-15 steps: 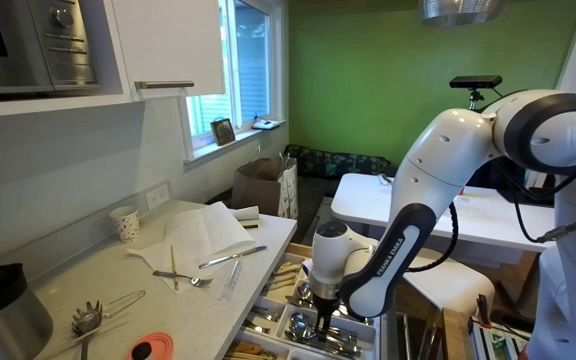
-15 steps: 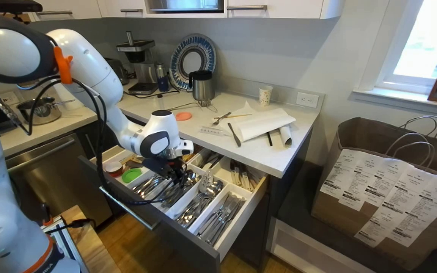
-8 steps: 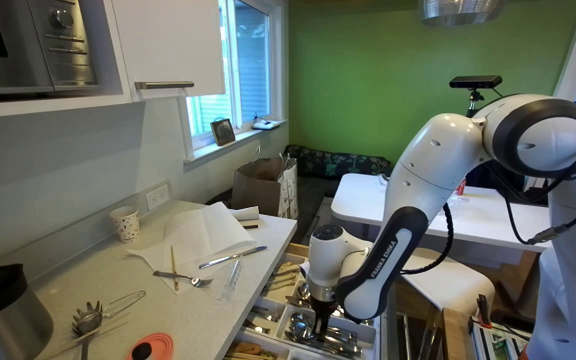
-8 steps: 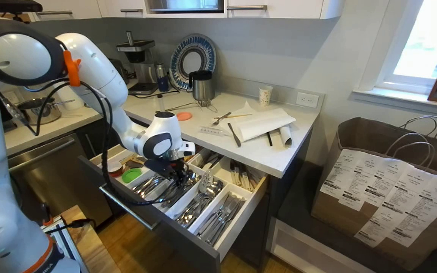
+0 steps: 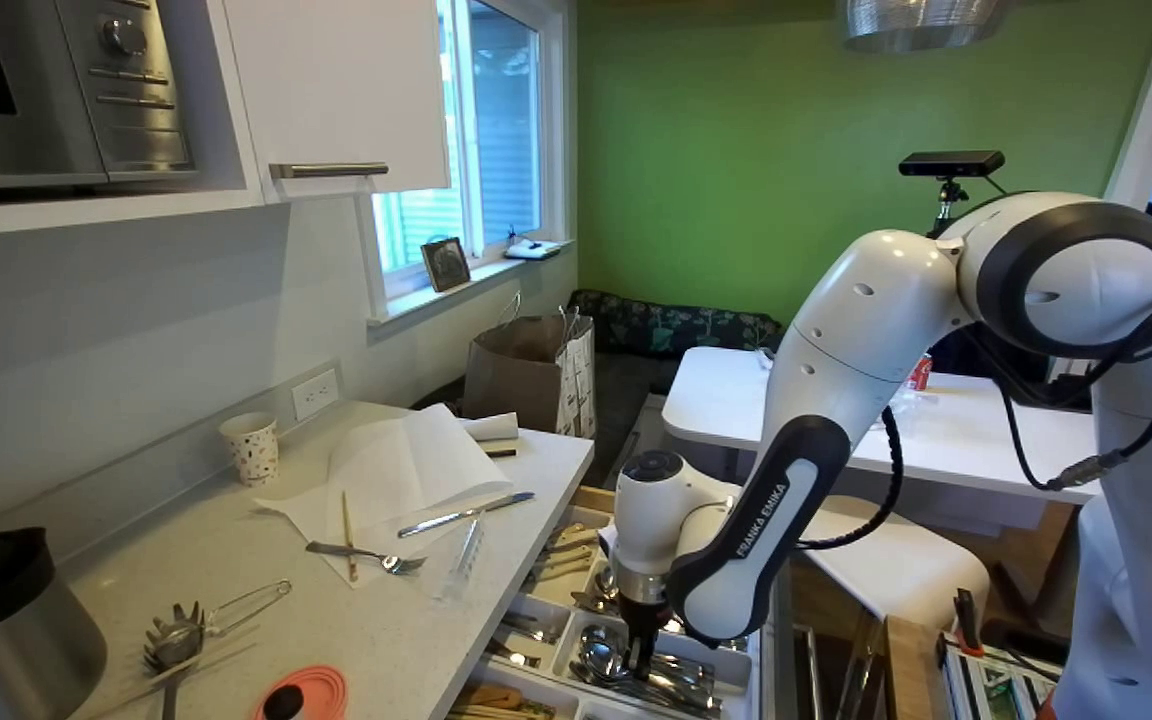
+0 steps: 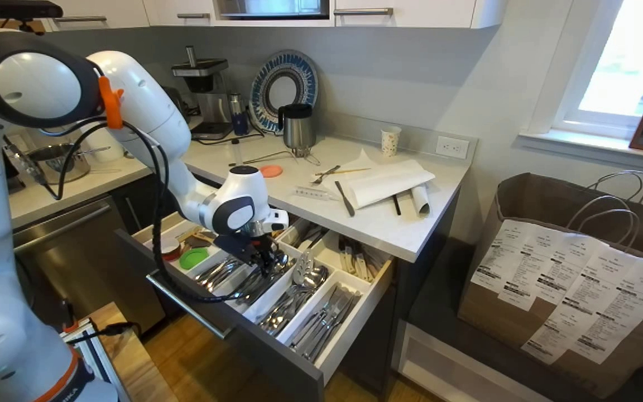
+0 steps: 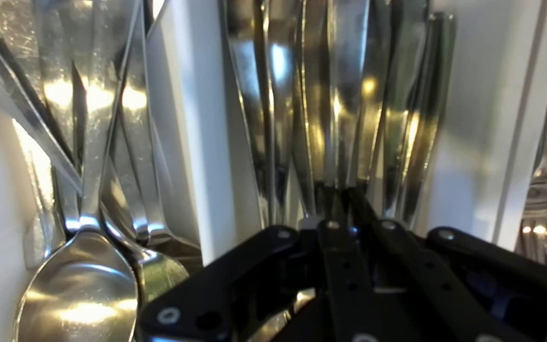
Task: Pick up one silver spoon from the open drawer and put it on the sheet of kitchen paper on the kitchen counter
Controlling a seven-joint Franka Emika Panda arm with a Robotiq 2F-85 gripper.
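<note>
"Where to find the silver spoons [image 5: 600, 656]?"

"In the open drawer [image 6: 282, 363], heaped in narrow compartments [image 7: 209, 142], with bowls toward the counter [image 5: 366, 640]."

"And the gripper [image 7: 341, 192]?"

"Down in the drawer among metal handles [image 7: 280, 95], with tips close together. Impossible to say whether slightly parted or clamped on one."

"And the paper [image 5: 421, 450]?"

"Up on the counter, slightly rumpled, near a knife [image 5: 466, 514] and a cup [image 5: 251, 450]. Well apart from the gripper."

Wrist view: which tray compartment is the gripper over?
The middle compartment; the gripper overlies its packed cutlery, with spoons left and fork tines right.
</note>
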